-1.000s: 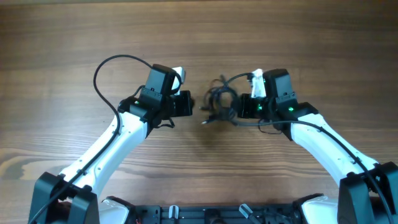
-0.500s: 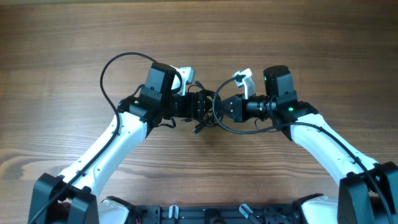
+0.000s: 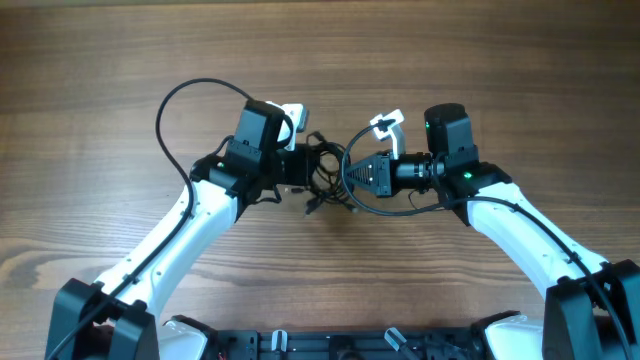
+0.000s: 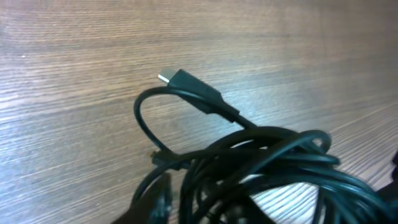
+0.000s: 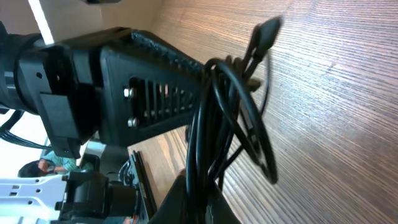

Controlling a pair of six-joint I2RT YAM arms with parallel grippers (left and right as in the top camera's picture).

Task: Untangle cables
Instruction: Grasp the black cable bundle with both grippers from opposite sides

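The cables (image 3: 330,172) are a tangled bundle of thin black cords held between my two grippers at the table's middle. My left gripper (image 3: 312,168) is still closing on the bundle's left side. In the left wrist view the cables (image 4: 273,168) fill the lower frame, and one plug end (image 4: 186,84) sticks up on a loop. My right gripper (image 3: 352,176) is shut on the bundle's right side. In the right wrist view the cables (image 5: 230,124) run up from between my fingers, with a plug end (image 5: 268,31) at the top and the left gripper body (image 5: 143,81) close behind.
The wooden table (image 3: 320,60) lies bare around the bundle. A thicker black arm cable (image 3: 175,110) loops out to the left of the left arm. The arm bases stand at the near edge.
Both grippers have closed in on the bundle from either side and the right one has taken hold of it. In the last half second the left gripper has barely moved.
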